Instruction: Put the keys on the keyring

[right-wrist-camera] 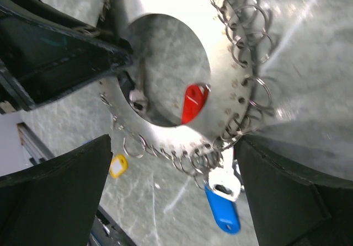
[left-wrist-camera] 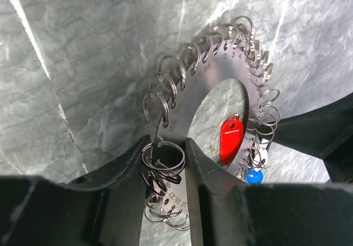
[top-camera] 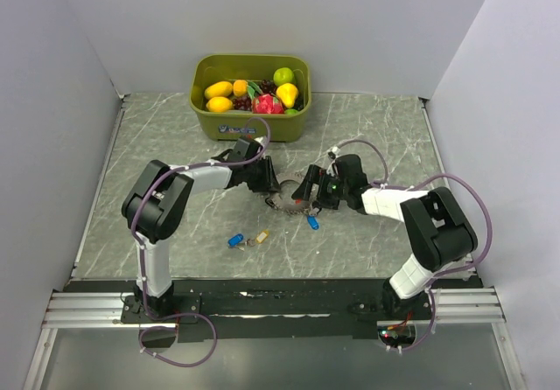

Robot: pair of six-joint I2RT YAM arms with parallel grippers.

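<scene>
Keyring (left-wrist-camera: 220, 72) was clamped at its rim by the jaws of the left gripper (left-wrist-camera: 165, 166), mid-tabletop (top-camera: 385, 128). Jaws of the right gripper (right-wrist-camera: 174, 163) were spread apart around it. Red key (left-wrist-camera: 231, 141) and blue key (right-wrist-camera: 223, 213) were already hung; second blue key (top-camera: 234, 240) and yellow key (top-camera: 262, 235) were left lying loose nearby.

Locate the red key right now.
Left wrist view: the red key sits in the central opening of the keyring, against its right inner edge, just above a blue key.

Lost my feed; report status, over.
Left gripper shut on keyring. Right gripper open beside it. Red key, blue key attached; another blue key, yellow key loose on table. Nothing blocking.
</scene>
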